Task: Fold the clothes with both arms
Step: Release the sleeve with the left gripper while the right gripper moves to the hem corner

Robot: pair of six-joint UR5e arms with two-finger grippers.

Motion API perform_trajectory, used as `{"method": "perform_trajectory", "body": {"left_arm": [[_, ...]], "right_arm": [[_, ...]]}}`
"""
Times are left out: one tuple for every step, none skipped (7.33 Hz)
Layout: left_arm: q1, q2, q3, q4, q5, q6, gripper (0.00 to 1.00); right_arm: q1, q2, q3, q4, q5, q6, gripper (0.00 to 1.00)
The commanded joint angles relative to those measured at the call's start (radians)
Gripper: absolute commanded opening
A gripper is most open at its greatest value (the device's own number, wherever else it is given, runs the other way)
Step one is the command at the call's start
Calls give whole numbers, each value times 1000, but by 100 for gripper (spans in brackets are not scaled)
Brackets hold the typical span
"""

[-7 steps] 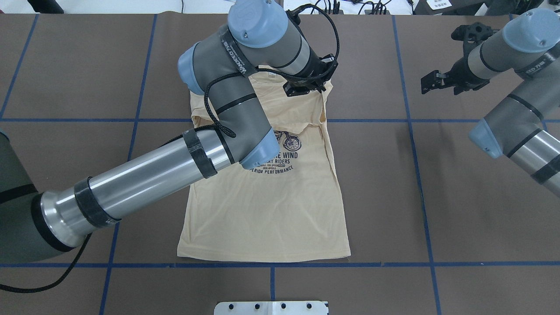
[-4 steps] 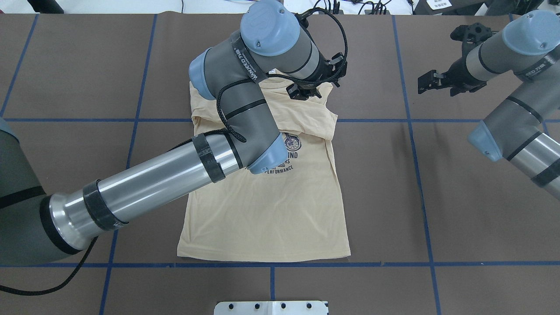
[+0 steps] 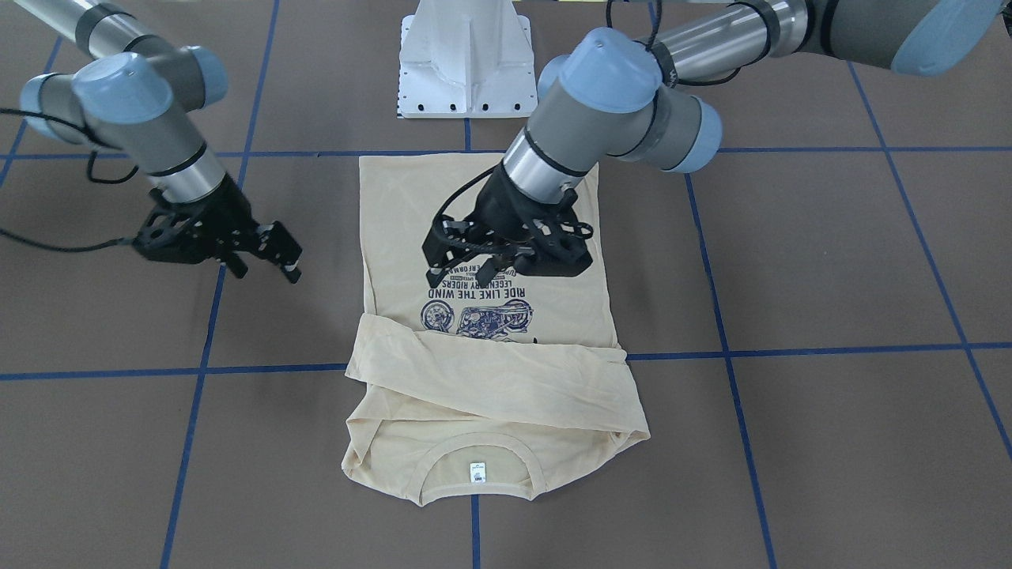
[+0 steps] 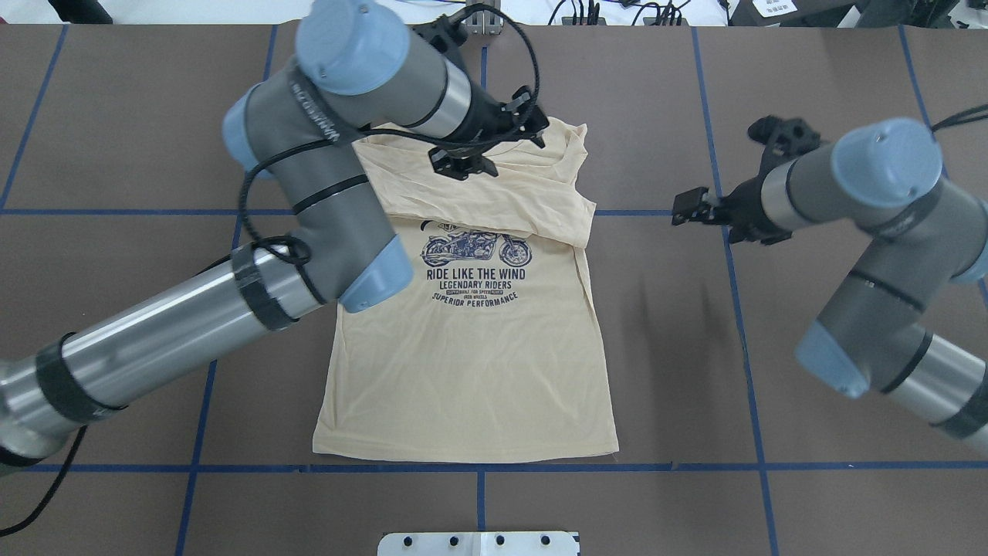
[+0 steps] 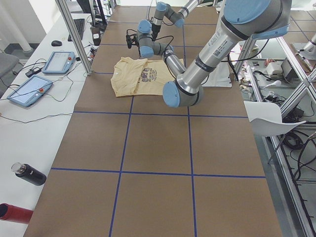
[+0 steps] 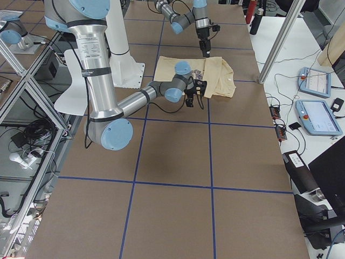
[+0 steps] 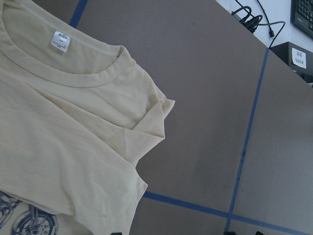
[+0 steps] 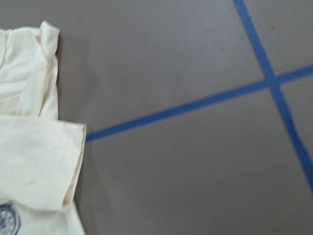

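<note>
The beige T-shirt (image 4: 463,371) lies flat, print up, collar away from the robot. Both sleeves are folded across the chest above the motorcycle print (image 4: 476,249). In the front view the shirt (image 3: 490,379) shows its collar and white neck label (image 3: 477,472). My left gripper (image 4: 498,145) hovers open and empty over the shirt's upper part, near the collar; in the front view it (image 3: 502,265) hangs above the print. My right gripper (image 4: 683,208) is open and empty, above bare table to the right of the shirt's shoulder; it (image 3: 285,257) also shows in the front view.
The white pedestal base (image 4: 478,543) stands at the table's near edge. Blue tape lines (image 4: 725,232) grid the brown table. Beyond the far edge, a white side bench holds teach pendants (image 5: 29,91) and a black bottle (image 5: 27,174).
My left gripper has moved left from the shirt's left shoulder to above the collar area, leaving the sleeve lying across the chest. My right gripper has come in closer to the shirt.
</note>
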Motion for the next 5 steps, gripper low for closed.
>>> {"method": "perform_trajectory", "body": {"left_arm": [[-12, 90, -81, 2, -1, 47, 75], [-12, 91, -81, 2, -1, 47, 75], [-12, 91, -81, 2, 2, 47, 75], [-12, 91, -81, 2, 2, 47, 75], [-12, 91, -81, 2, 4, 47, 75]], "right_arm": [[-277, -11, 178, -173, -219, 307, 100], [-342, -15, 218, -224, -251, 412, 99], [-444, -21, 217, -227, -379, 473, 99], [-482, -24, 209, -235, -414, 497, 99], [-499, -30, 191, -235, -431, 522, 98]]}}
